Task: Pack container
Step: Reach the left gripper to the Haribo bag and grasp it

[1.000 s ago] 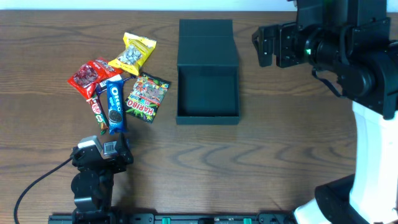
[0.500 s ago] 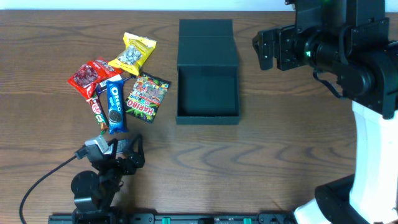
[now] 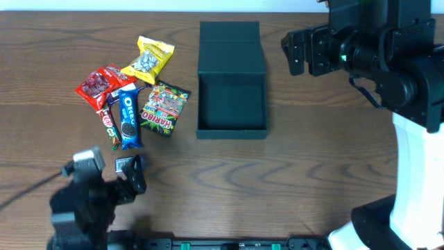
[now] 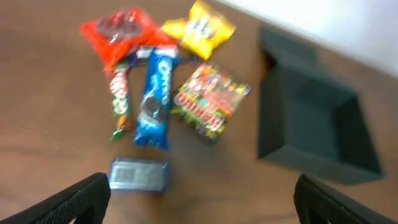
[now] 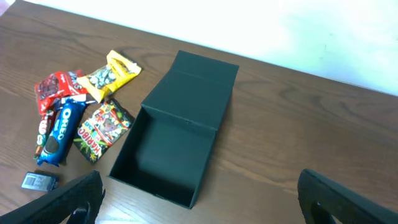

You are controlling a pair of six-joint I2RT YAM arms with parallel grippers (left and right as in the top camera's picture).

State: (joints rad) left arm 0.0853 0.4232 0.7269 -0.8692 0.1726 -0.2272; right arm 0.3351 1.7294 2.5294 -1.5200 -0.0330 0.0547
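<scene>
The table (image 3: pixel 326 173) is of brown wood with a long, wavy grain. At its near left side the left gripper (image 4: pixel 200 182) hangs over the bare wood. Its jaws stand wide apart and there is nothing between them. Their dark tips show at the two lower corners of the left wrist view, which is a little blurred.

Just in front of it lies a small flat packet (image 4: pixel 138 175), rectangular and blue-grey, with a shiny surface. Behind this is a loose group of snacks. A red crinkled bag (image 3: pixel 97 85) is the one most to the left, and a thin red bar (image 3: pixel 107 119) lies half under it. Beside the bar lies a long blue Oreo packet (image 3: pixel 127 118), smooth and glossy. A yellow pillow-shaped bag (image 3: pixel 149 59) is at the far side of the group, and a flat dark Haribo bag (image 3: pixel 161 109) with coloured print lies to the right of the Oreo packet. The packets touch or overlap each other.

The container (image 3: pixel 232 101) stands near the middle of the table, a short way right of the Haribo bag and not touching it. It is a shallow, almost square box of matte dark cardboard with straight walls. Its flat lid (image 3: pixel 232 43) is folded back on the hinge and lies on the table at the far side.

To the right of the container is the right gripper (image 5: pixel 199 183), raised above the table. Its jaws are also fully spread and hold nothing.
</scene>
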